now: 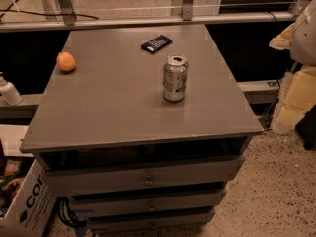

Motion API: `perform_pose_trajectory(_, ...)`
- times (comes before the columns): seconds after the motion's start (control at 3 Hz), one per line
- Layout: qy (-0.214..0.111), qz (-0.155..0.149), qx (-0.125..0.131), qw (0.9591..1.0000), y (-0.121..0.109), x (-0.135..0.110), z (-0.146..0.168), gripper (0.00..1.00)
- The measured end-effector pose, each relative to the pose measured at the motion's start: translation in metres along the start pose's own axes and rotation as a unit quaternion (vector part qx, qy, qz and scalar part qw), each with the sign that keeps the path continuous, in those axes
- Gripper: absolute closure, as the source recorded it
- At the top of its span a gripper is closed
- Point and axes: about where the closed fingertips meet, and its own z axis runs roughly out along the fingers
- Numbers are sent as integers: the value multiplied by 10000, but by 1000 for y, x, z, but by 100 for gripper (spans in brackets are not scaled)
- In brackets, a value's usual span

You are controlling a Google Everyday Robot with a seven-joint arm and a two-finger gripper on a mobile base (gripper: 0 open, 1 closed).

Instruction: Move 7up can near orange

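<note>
The 7up can point(175, 78) stands upright on the grey cabinet top point(113, 107), right of the middle, with its pull-tab top showing. The orange point(66, 61) lies near the left edge of the top, toward the back, well apart from the can. My gripper is partly in view. Only pale rounded shapes point(303, 33) show at the right edge of the frame, and they belong to my arm.
A flat dark packet point(156, 43) lies at the back of the top, behind the can. The cabinet has drawers point(148, 179) in front. A cardboard box point(27, 201) stands on the floor at the lower left. A white bottle point(7, 90) is at the left edge.
</note>
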Motion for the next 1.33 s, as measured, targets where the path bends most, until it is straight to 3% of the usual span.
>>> perform_pose_trajectory(0.33,0,0,1,10000,0,0,0,0)
perform_pose_trajectory(0.67,-243,113,-7,9996,1,-2,11,0)
perform_pose_trajectory(1.0,-748,407,-26,9964,-11,-7,32,0)
perform_pose_trajectory(1.33,-1245,569,-18,9906,-25,-19,59,0)
